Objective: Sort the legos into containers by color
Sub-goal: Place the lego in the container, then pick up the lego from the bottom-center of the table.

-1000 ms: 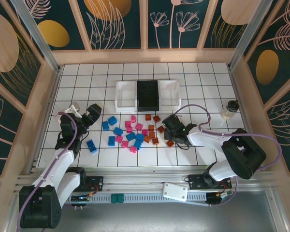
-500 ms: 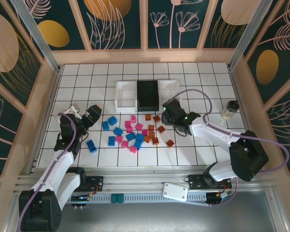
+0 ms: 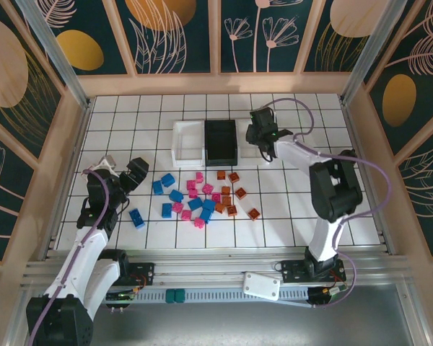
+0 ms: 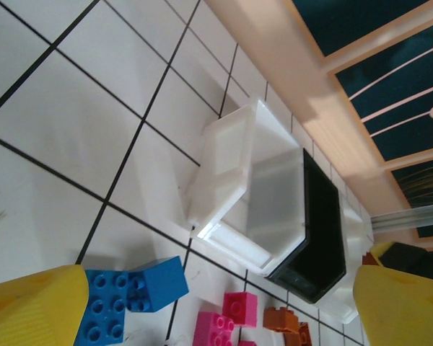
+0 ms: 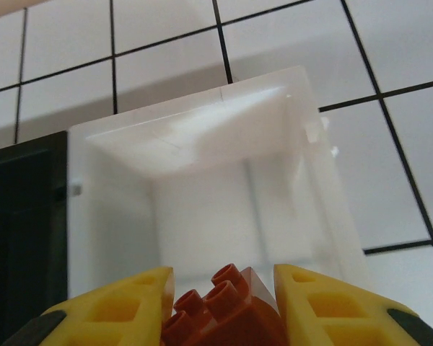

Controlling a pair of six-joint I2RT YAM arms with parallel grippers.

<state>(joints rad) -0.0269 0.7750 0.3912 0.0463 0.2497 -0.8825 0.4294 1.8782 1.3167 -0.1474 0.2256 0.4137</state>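
Presently, an orange-brown lego point(image 5: 216, 310) is held between the right fingers point(image 5: 325, 306), which are closed narrowly on it above the right white tray point(image 5: 202, 137). That tray is set against the black tray point(image 3: 221, 141), and the left white tray point(image 3: 188, 140) is placed on the black one's other side. The left fingers point(image 4: 29, 306) are spread wide over the bench point(image 3: 289, 216), just left of the loose legos point(image 3: 198, 194). Blue, pink and orange-brown bricks are scattered there, near the trays.
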